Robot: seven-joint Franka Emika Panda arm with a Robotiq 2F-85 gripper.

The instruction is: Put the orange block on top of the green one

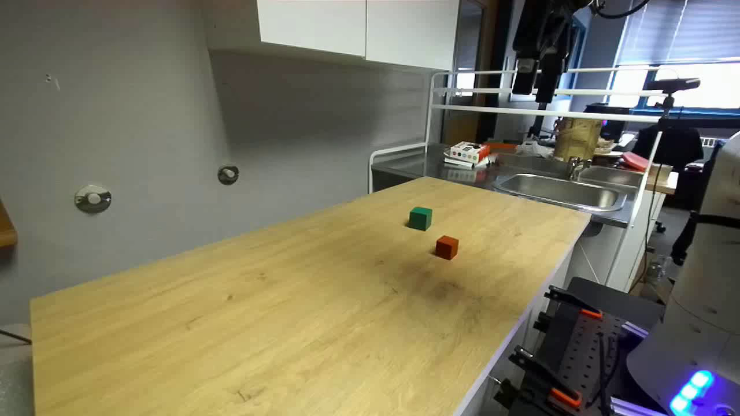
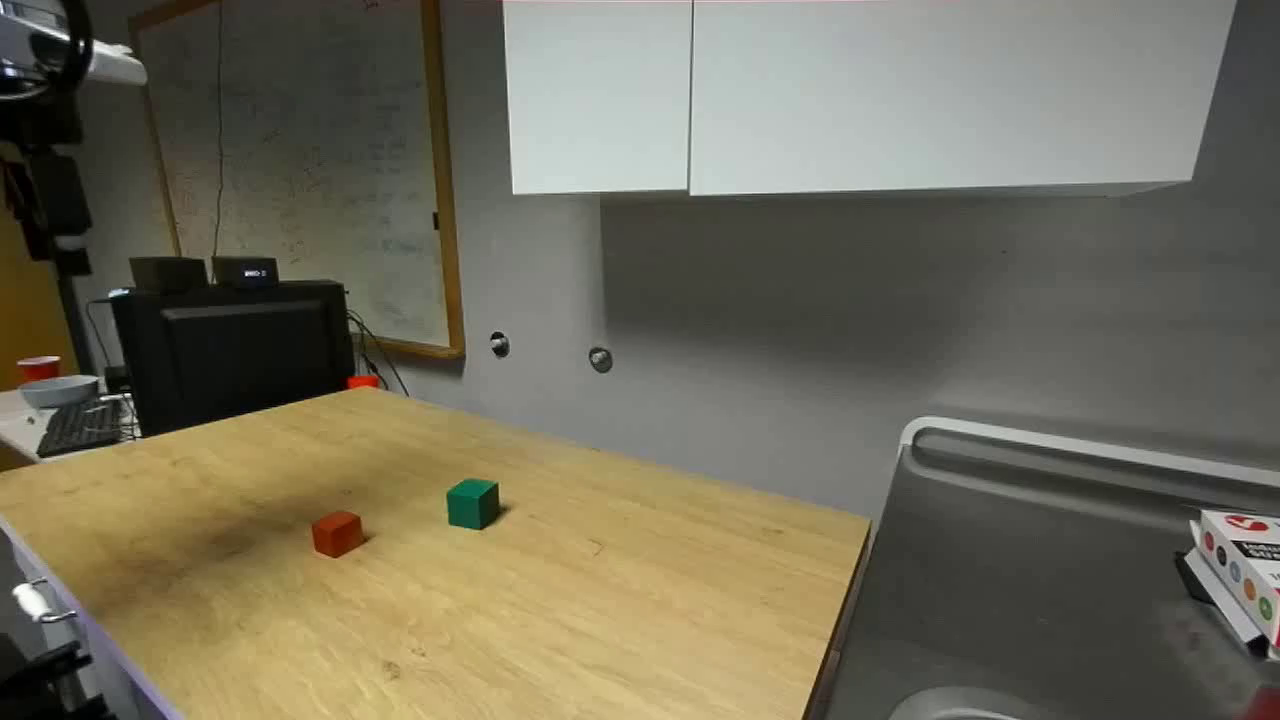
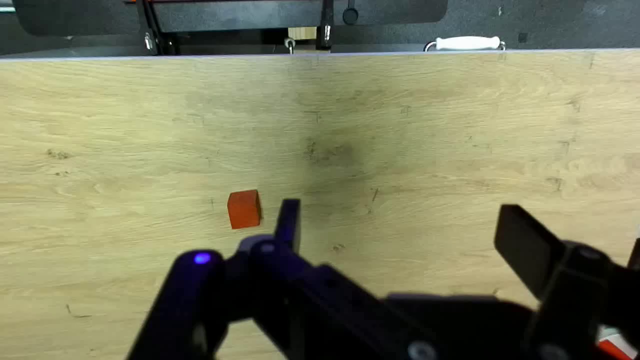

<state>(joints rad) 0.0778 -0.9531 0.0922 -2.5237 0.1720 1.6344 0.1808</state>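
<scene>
The orange block is a small red-orange cube lying on the wooden table. It shows in both exterior views (image 1: 447, 247) (image 2: 337, 534) and in the wrist view (image 3: 244, 209). The green one is a dark green cube, apart from the orange block on the same table, in both exterior views (image 1: 420, 219) (image 2: 473, 503). The green cube does not show in the wrist view. My gripper (image 3: 400, 207) is open with nothing between its fingers. It hangs high above the table in both exterior views (image 1: 535, 86) (image 2: 58, 215). In the wrist view the orange block lies just left of the left fingertip.
The wooden table (image 1: 260, 323) runs along a grey wall under white cabinets (image 2: 950, 95). A metal sink (image 1: 561, 190), a white rack (image 1: 543, 112) and a small box (image 1: 469, 152) are beyond its far end. A white drawer handle (image 3: 467, 43) sits at the table's edge.
</scene>
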